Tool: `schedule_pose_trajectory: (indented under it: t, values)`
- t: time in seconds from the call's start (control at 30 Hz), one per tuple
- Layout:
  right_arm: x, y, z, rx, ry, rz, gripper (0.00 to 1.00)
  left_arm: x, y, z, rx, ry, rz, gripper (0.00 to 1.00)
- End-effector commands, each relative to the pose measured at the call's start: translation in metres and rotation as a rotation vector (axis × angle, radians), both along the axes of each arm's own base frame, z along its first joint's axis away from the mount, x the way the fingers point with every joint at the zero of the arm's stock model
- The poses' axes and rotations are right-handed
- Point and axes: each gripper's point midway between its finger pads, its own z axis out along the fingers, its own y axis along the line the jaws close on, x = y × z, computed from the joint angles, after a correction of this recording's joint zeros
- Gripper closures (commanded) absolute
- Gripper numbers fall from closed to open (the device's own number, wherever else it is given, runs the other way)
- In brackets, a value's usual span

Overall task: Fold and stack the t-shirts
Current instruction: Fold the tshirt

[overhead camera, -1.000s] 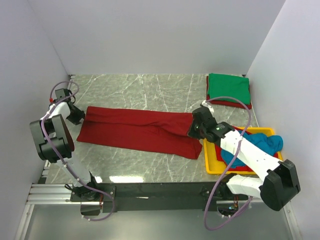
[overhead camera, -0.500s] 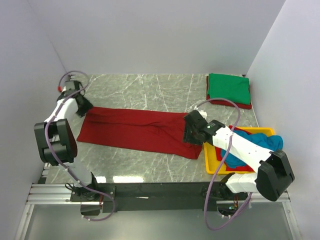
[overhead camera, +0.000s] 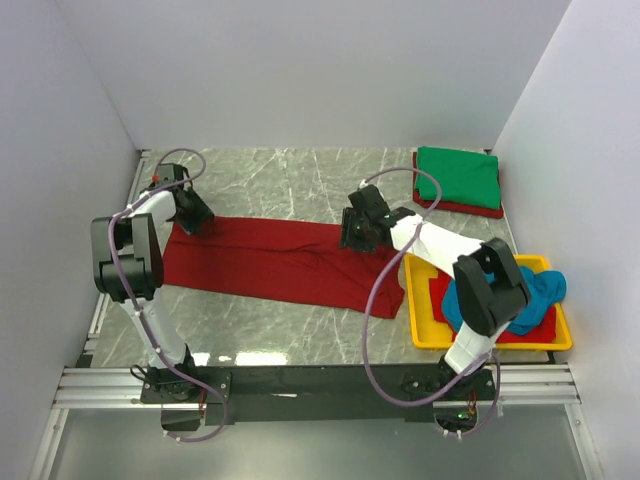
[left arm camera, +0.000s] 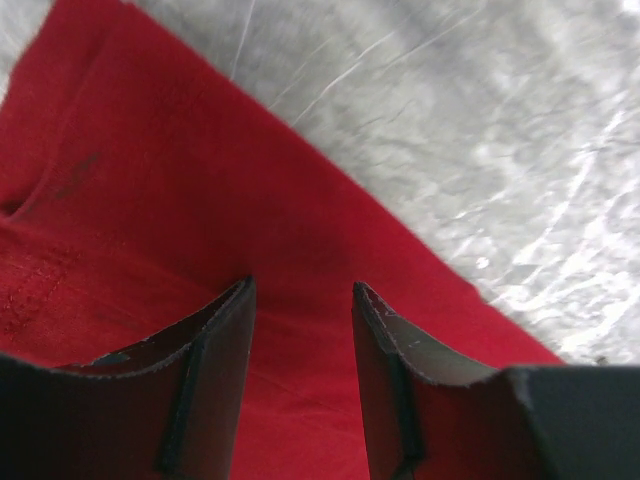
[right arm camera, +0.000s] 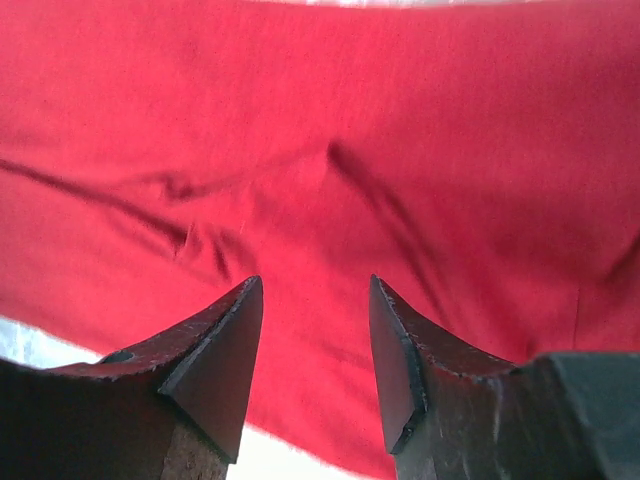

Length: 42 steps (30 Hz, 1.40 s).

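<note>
1. Cloth of the dark red t-shirt point(overhead camera: 270, 262) lies folded into a long, soft band across the middle of the grey, white-veined marble-look worktop point(overhead camera: 290, 180), with shallow creases near its centre.
2. Over the band's far left corner hangs the left gripper point(overhead camera: 197, 218). Its wrist view shows black, wedge-shaped fingers point(left arm camera: 215, 340) parted with nothing between them, above smooth red fabric and its straight edge.
3. At the band's right end, over the far edge, sits the right gripper point(overhead camera: 358, 232). It too is spread and empty, above wrinkled red cloth.
4. In the far right corner a green t-shirt point(overhead camera: 458, 176), folded into a neat rectangle, rests on a second dark red t-shirt point(overhead camera: 455, 209), also folded.
5. At the near right, a yellow plastic tray point(overhead camera: 418, 320) holds a crumpled teal blue t-shirt point(overhead camera: 530, 290) on top of red fabric point(overhead camera: 438, 292).
6. A second ago the left gripper was just beyond the band's left end and the right gripper was beside the tray. Both have since shifted farther back and inward, while the band lies much as before.
</note>
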Motion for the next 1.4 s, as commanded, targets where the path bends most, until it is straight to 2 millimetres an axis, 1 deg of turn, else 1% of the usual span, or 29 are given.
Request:
schedule_pose_trajectory:
  t: [0.0, 0.03, 0.07, 0.13, 0.17, 0.23, 0.27, 0.33, 0.43, 0.63, 0.73, 0.83, 0.87, 0.9, 0.93, 1.0, 1.03, 1.2, 1.23, 1.33, 1.37]
  values:
    - [0.04, 0.007, 0.021, 0.094, -0.088, 0.019, 0.46, 0.003, -0.002, 0.007, -0.004, -0.019, -0.031, 0.51]
    - [0.044, 0.007, 0.022, 0.1, -0.091, 0.015, 0.46, 0.001, -0.002, 0.007, -0.006, -0.016, -0.032, 0.51]
    - [0.046, 0.006, 0.015, 0.101, -0.077, 0.015, 0.46, 0.001, -0.001, 0.005, -0.003, -0.011, -0.029, 0.51]
    - [0.052, 0.005, 0.013, 0.105, -0.076, 0.016, 0.46, 0.001, -0.001, 0.005, -0.003, -0.009, -0.029, 0.51]
    - [0.054, 0.005, 0.007, 0.104, -0.065, 0.016, 0.46, 0.0, -0.002, 0.004, -0.005, -0.005, -0.03, 0.51]
    - [0.058, 0.011, 0.007, 0.13, -0.067, 0.028, 0.46, 0.0, -0.001, 0.003, 0.0, 0.0, -0.03, 0.51]
    - [0.06, 0.012, 0.002, 0.13, -0.057, 0.03, 0.46, 0.0, -0.001, 0.001, 0.0, 0.006, -0.032, 0.51]
    - [0.062, 0.017, -0.002, 0.139, -0.042, 0.041, 0.47, 0.0, 0.0, 0.0, 0.006, 0.01, -0.033, 0.51]
    - [0.061, 0.019, -0.009, 0.138, -0.022, 0.053, 0.48, -0.002, 0.001, -0.001, 0.011, 0.016, -0.034, 0.51]
    - [0.06, 0.017, -0.024, 0.114, 0.012, 0.053, 0.5, -0.006, 0.003, -0.004, 0.014, 0.026, -0.032, 0.51]
    - [0.06, 0.017, -0.025, 0.11, 0.016, 0.057, 0.55, -0.006, 0.004, -0.004, 0.017, 0.026, -0.028, 0.51]
    - [0.058, 0.018, -0.027, 0.112, 0.024, 0.066, 0.65, -0.007, 0.005, -0.005, 0.015, 0.029, -0.028, 0.51]
    - [0.058, 0.018, -0.027, 0.114, 0.025, 0.067, 0.74, -0.007, 0.005, -0.005, 0.017, 0.029, -0.027, 0.51]
    - [0.056, 0.02, -0.027, 0.124, 0.03, 0.076, 0.78, -0.007, 0.006, -0.005, 0.017, 0.029, -0.027, 0.51]
    - [0.055, 0.021, -0.025, 0.129, 0.029, 0.079, 0.85, -0.008, 0.006, -0.006, 0.018, 0.034, -0.026, 0.51]
    - [0.052, 0.023, -0.021, 0.139, 0.031, 0.089, 0.93, -0.007, 0.007, -0.004, 0.023, 0.028, -0.025, 0.51]
    - [0.052, 0.024, -0.018, 0.143, 0.025, 0.092, 0.99, -0.007, 0.008, -0.004, 0.024, 0.03, -0.023, 0.51]
    - [0.041, 0.029, -0.008, 0.153, 0.023, 0.114, 1.0, -0.009, 0.011, -0.007, 0.024, 0.036, -0.018, 0.51]
    - [0.038, 0.032, -0.002, 0.158, 0.016, 0.122, 1.0, -0.009, 0.012, -0.006, 0.026, 0.035, -0.016, 0.51]
    - [0.029, 0.038, 0.005, 0.148, 0.016, 0.136, 1.0, -0.011, 0.012, -0.008, 0.024, 0.039, -0.015, 0.51]
    - [0.024, 0.038, 0.004, 0.139, 0.029, 0.139, 1.0, -0.011, 0.013, -0.008, 0.025, 0.037, -0.015, 0.51]
